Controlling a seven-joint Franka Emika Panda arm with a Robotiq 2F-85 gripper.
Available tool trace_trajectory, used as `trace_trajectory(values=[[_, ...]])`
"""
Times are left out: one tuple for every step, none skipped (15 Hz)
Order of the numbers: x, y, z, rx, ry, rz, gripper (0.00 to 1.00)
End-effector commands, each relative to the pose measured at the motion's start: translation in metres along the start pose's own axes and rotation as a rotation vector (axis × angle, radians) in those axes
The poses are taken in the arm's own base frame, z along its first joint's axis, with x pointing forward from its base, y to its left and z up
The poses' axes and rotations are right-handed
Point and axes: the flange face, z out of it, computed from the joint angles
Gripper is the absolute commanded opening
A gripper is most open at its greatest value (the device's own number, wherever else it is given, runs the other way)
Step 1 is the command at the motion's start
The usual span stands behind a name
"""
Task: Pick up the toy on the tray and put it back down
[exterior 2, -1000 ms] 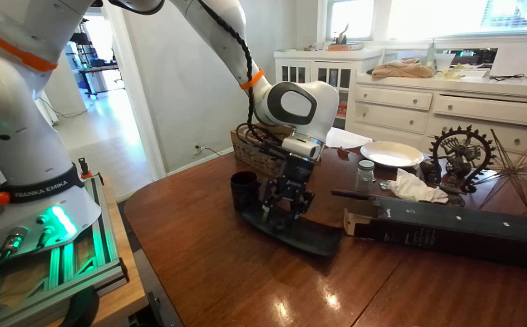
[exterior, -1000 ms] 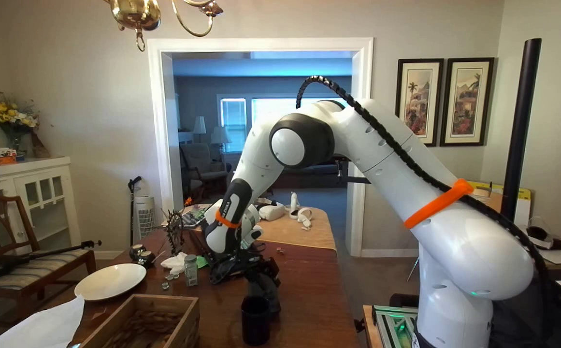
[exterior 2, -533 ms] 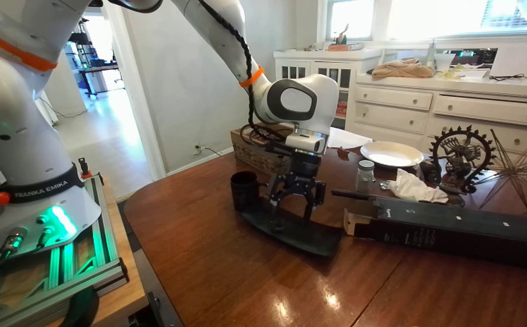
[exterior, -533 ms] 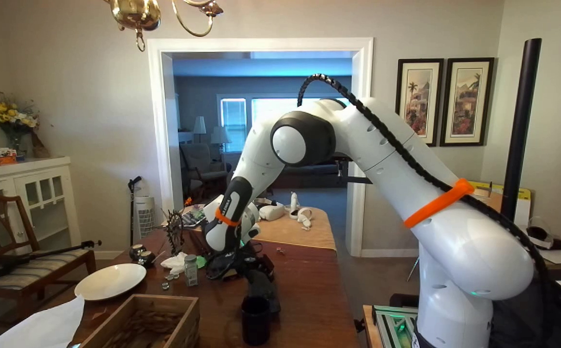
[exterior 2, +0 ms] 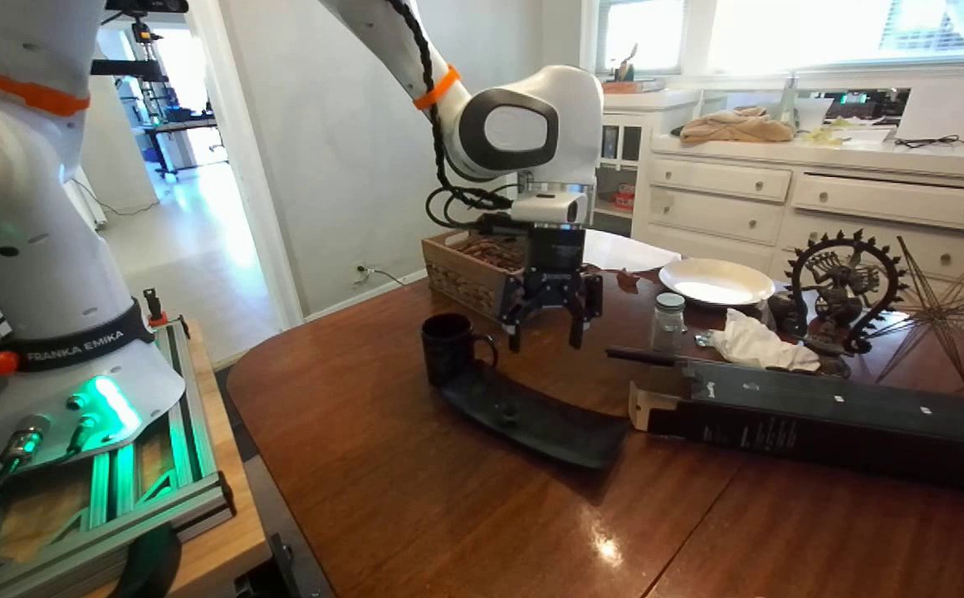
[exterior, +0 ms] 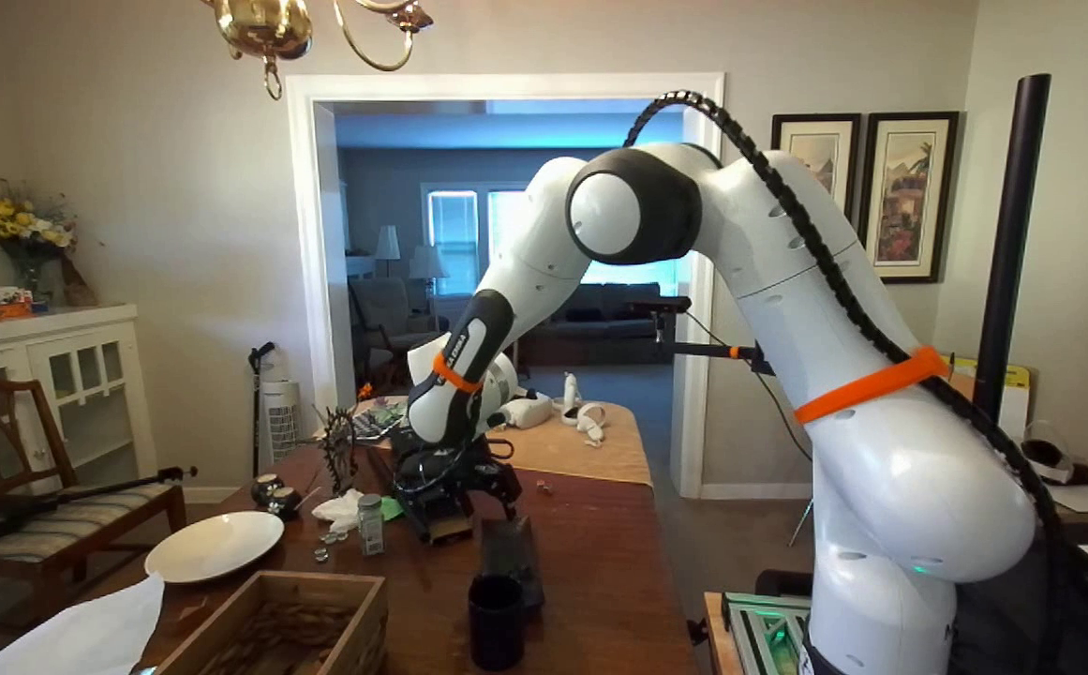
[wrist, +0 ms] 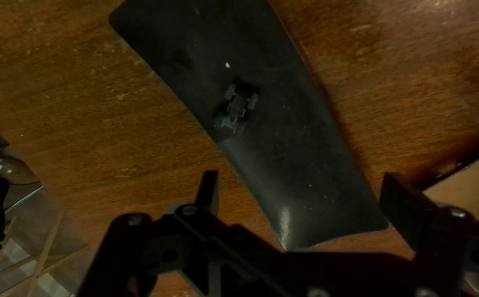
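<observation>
- Toy car [wrist: 237, 106] rests on the curved black tray [wrist: 297, 156].
- Gripper [exterior 2: 545, 336] hangs above the table [exterior 2: 365, 465], fingers [exterior 2: 575, 332] spread, apart from the toy car.
- Black mug [exterior 2: 447, 353] stands beside the tray's left end, long box [exterior 2: 822, 419] near its right, in an exterior view.

Over the bench [exterior 2: 365, 448], inward of its edge facing the robot's base [exterior 2: 75, 374], the tool [exterior 2: 545, 340] is higher and more upright than a second ago, clear of the tray [exterior 2: 544, 428], whose middle it no longer covers. Its fingers [exterior 2: 576, 332] stand wider apart; the elbow [exterior: 633, 208] is raised.
</observation>
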Motion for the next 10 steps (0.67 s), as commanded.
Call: trace_trajectory(values=[[0.001,0.035,-0.034,0.059,-0.135,-0.104,1.00],[0.004,0.042,-0.042,0.069,-0.161,-0.148,1.00],[0.006,0.048,-0.046,0.084,-0.185,-0.193,1.00],[0.010,0.054,-0.052,0.101,-0.203,-0.243,1.00],[0.014,0.061,-0.054,0.115,-0.224,-0.290,1.00],[0.019,0.068,-0.057,0.128,-0.242,-0.340,1.00],[0.023,0.074,-0.059,0.139,-0.255,-0.394,1.00],[0.027,0.081,-0.058,0.147,-0.264,-0.448,1.00],[0.032,0.089,-0.058,0.153,-0.271,-0.504,1.00],[0.037,0.096,-0.058,0.154,-0.267,-0.564,1.00]])
